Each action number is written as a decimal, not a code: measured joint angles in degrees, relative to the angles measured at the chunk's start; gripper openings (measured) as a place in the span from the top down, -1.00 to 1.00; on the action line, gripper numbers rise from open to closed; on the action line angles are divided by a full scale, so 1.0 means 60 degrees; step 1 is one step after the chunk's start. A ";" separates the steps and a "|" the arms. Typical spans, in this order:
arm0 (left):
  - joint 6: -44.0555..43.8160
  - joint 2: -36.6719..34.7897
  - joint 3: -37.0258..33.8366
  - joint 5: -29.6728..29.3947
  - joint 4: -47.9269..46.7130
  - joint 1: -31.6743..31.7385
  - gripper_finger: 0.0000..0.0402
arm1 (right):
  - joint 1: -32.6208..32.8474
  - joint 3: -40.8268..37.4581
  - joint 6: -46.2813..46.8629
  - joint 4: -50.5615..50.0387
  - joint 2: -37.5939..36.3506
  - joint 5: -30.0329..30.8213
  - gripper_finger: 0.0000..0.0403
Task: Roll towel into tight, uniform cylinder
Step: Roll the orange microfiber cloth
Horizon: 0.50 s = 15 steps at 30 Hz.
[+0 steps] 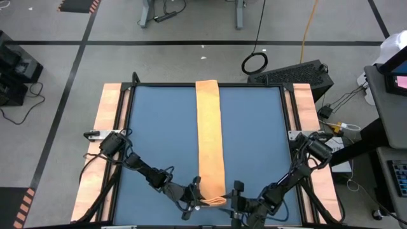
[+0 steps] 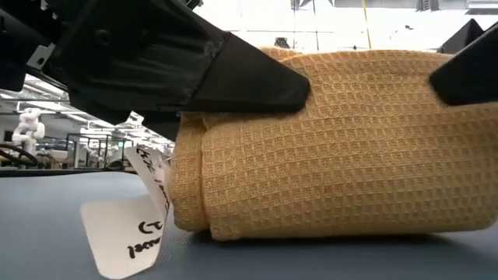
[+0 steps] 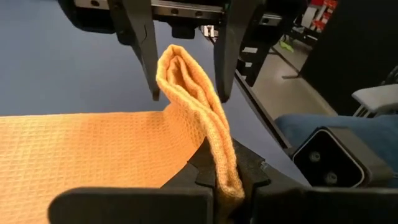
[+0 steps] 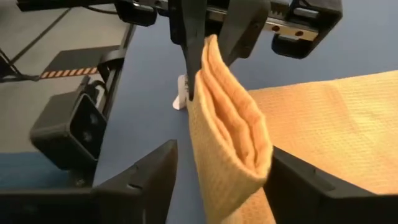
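Observation:
The orange-yellow towel (image 1: 209, 130) lies as a long flat strip down the middle of the blue table top (image 1: 159, 133), from the far edge to the near edge. Its near end (image 2: 327, 140) is turned over into a thick, several-layer fold that rests on the table. A white tag (image 2: 124, 229) hangs at the fold's left end. My left gripper (image 1: 196, 189) is shut on that left end. My right gripper (image 1: 236, 189) is open, with its fingers (image 4: 149, 177) on either side of the fold's right end (image 4: 233, 134). My left gripper pinches the left end of the towel's fold (image 3: 225, 174) between its two fingers, taking several layers together. The fingers come about level from the table's left and lie along the fold. The fold stands on edge between them, its underside on the table. My right gripper straddles the fold's right end (image 3: 177, 68); I cannot tell whether a finger touches the cloth.
Wooden strips (image 1: 108, 127) (image 1: 305, 102) border the blue top on both sides. Off the table's far right corner, on the floor, are a dark case (image 1: 292, 73) and a coiled cable (image 1: 254, 62). Blue table shows bare on both sides of the towel strip.

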 joint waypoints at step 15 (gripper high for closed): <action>-0.3269 -0.0007 0.0007 -0.0208 -0.0466 0.0076 0.90 | -0.0181 0.0000 0.2047 0.0280 -0.0018 -0.1326 0.96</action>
